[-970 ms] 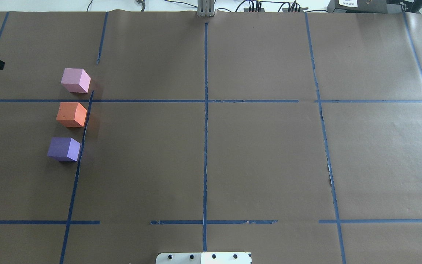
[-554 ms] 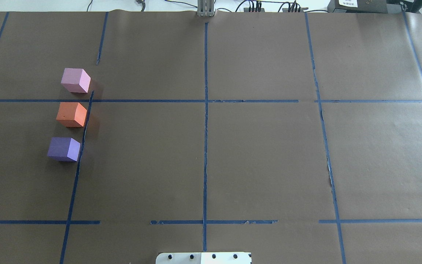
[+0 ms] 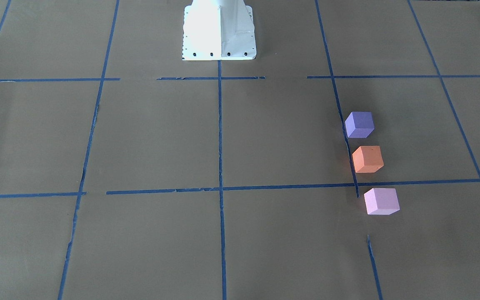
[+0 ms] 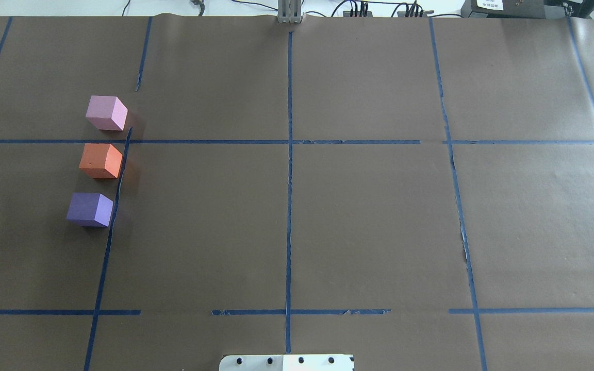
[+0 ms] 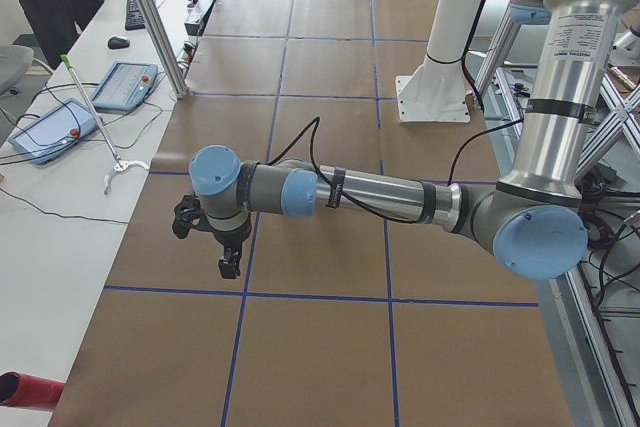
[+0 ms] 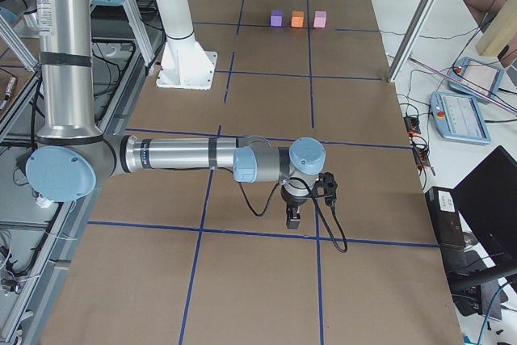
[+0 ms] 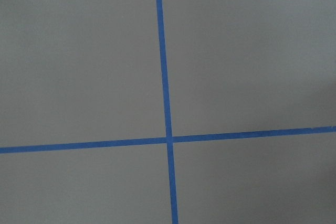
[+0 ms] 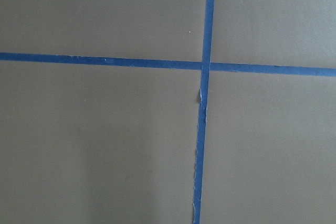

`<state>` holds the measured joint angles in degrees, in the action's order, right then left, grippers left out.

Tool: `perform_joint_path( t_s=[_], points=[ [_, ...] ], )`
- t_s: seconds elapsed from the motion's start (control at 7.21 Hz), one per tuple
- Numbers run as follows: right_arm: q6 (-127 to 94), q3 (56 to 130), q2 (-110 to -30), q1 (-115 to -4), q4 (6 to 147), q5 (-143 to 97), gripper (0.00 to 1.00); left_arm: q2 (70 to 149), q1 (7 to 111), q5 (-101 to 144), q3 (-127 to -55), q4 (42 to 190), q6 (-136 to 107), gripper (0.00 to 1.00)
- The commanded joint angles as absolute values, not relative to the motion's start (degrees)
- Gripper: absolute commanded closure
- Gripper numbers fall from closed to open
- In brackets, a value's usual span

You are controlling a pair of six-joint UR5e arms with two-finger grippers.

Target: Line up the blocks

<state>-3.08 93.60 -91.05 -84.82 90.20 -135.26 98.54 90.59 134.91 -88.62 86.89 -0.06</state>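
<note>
Presently, I can read the left end effector (image 5: 229,265) only from the side camera at the left end of the desk (image 4: 369,221). It points down above the brown paper, and I cannot tell whether its fingers are spread or closed. The right end effector (image 6: 293,220) appears only in the side camera at the right end. It points down close to a blue tape line (image 4: 290,206), and I cannot tell its finger spacing either. Each wrist camera shows a crossing of blue tape on the paper. Both forearms reach out roughly level from their elbows.

The three blocks sit on the left part of the desk, well apart from the right end effector. They form a line running near to far, just left of a tape line. The purple block (image 4: 89,209) is nearest the robot. The orange block (image 4: 100,161) is in the middle. The pink block (image 4: 106,113) is farthest, beyond a cross line of tape. Small gaps separate them; none touch. The white base plate (image 3: 219,29) stands at the near edge, on the centre line.
</note>
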Motion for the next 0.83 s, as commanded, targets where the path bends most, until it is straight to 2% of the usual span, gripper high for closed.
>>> perform_joint_path(
  t_s=[0.0,0.69],
  points=[
    [-3.1,93.6,-91.1,-84.8,90.2,-135.3,0.00,97.4,93.3,135.2,-87.4,86.2,0.5,0.00],
    [-3.1,93.6,-91.1,-84.8,90.3,-135.3,0.00,95.4,93.4,134.9,-87.6,87.5,0.9,0.00]
  ],
)
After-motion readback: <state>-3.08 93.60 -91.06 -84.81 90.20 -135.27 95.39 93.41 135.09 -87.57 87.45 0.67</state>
